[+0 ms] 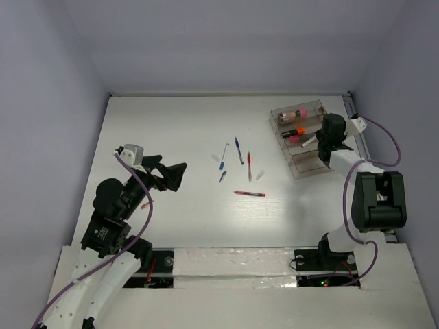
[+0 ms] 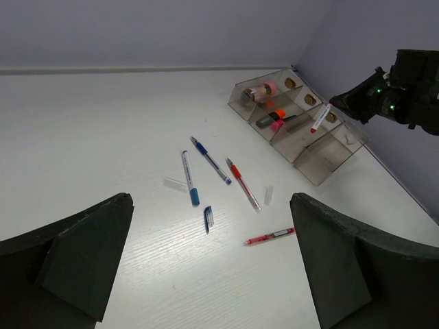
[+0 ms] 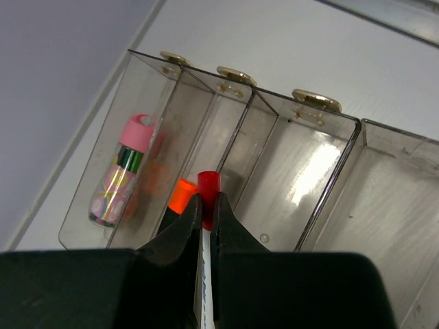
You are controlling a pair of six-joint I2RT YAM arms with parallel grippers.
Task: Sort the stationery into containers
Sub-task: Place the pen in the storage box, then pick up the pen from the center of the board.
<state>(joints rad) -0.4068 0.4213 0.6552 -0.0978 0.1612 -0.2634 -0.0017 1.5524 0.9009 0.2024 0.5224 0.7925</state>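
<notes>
My right gripper (image 3: pixel 206 203) is shut on a white pen with a red cap (image 3: pixel 208 184), holding it over the clear organiser (image 3: pixel 359 125); from above, this gripper (image 1: pixel 316 141) hangs at the organiser (image 1: pixel 295 107). A stubby pink cylinder (image 3: pixel 123 179) lies in the end compartment, and an orange-capped highlighter (image 3: pixel 181 196) in the one beside it. On the table lie two blue pens (image 2: pixel 188 178) (image 2: pixel 210 160), two red pens (image 2: pixel 243 184) (image 2: pixel 269 237) and a blue cap (image 2: pixel 208 218). My left gripper (image 2: pixel 212 274) is open above the table, short of them.
Two small clear caps (image 2: pixel 175 184) (image 2: pixel 268 195) lie among the pens. The organiser stands at the table's far right, near the right wall (image 1: pixel 405 82). The left arm (image 1: pixel 110 212) rises from the near left corner.
</notes>
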